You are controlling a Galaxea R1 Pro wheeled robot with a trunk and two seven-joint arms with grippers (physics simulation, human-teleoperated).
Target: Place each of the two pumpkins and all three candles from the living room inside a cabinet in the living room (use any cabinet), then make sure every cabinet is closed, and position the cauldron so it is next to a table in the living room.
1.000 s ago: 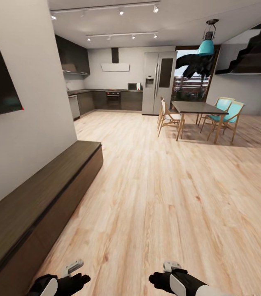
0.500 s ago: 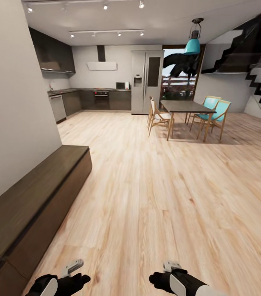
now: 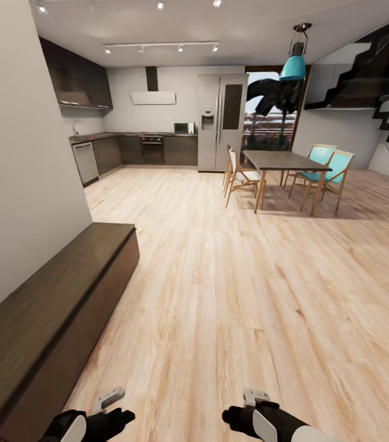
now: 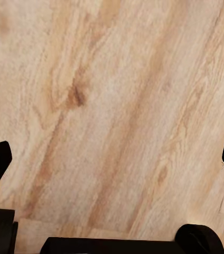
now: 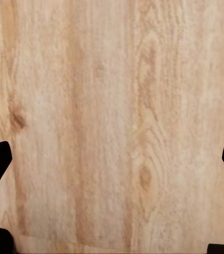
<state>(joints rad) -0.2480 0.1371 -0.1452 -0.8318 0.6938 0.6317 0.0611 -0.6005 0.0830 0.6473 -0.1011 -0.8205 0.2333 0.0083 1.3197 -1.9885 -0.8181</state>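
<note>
The cabinet (image 3: 53,307) is seen along the left wall, its fronts closed. Both the left gripper (image 4: 112,159) and the right gripper (image 5: 112,159) are held open and empty over the wood floor (image 3: 237,294). A dining table (image 3: 283,161) stands far ahead.

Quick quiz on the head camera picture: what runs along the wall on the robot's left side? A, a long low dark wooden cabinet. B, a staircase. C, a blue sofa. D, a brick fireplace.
A: the long dark-brown cabinet lies against the off-white wall at the view's left, its fronts shut.
</note>
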